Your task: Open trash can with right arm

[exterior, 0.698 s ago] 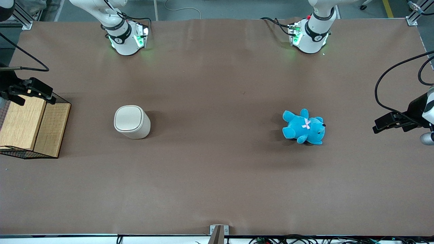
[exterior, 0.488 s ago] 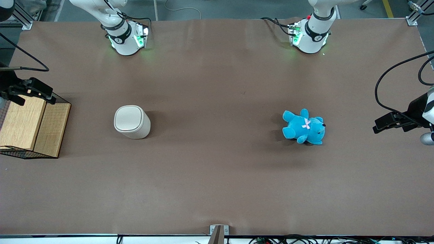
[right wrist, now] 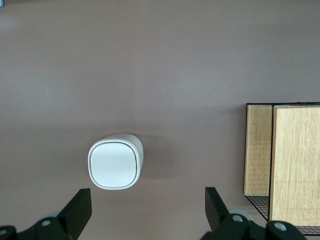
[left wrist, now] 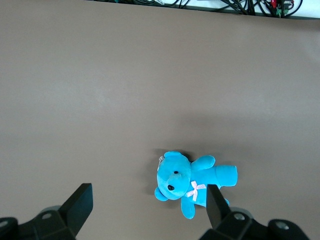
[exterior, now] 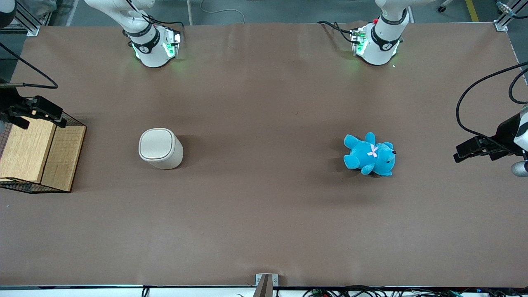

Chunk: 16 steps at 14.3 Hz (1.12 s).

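The trash can is a small cream-white bin standing upright on the brown table, its flip lid shut. My right arm's gripper hangs high beside the wire basket at the working arm's end of the table, well apart from the trash can. In the right wrist view the trash can shows from above with its lid flat and closed. The gripper is open, and only bare table lies between its black fingertips.
A wire basket with wooden blocks sits at the working arm's end of the table, also seen in the right wrist view. A blue teddy lies toward the parked arm's end.
The gripper has drifted slightly toward the working arm's end of the table. The trash can and teddy have not moved.
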Each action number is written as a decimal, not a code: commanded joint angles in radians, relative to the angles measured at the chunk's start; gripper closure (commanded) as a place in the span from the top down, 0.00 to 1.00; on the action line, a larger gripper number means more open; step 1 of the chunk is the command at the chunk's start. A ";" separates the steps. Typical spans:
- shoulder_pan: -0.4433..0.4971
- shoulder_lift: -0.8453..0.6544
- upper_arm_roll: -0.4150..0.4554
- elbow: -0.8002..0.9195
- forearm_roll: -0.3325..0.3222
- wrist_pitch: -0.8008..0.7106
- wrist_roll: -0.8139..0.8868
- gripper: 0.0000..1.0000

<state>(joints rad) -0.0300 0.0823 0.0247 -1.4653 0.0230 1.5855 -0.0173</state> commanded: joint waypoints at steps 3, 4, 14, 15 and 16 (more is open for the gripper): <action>0.051 0.054 0.006 -0.015 -0.009 0.005 0.007 1.00; 0.058 0.068 0.007 -0.021 -0.008 -0.001 -0.001 1.00; 0.142 0.188 0.007 -0.161 0.002 -0.009 0.013 0.02; 0.157 0.188 0.007 -0.190 0.002 -0.001 0.014 0.01; 0.174 0.186 0.007 -0.222 0.002 0.016 0.014 0.00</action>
<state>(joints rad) 0.1169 0.2981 0.0324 -1.6081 0.0237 1.5669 -0.0106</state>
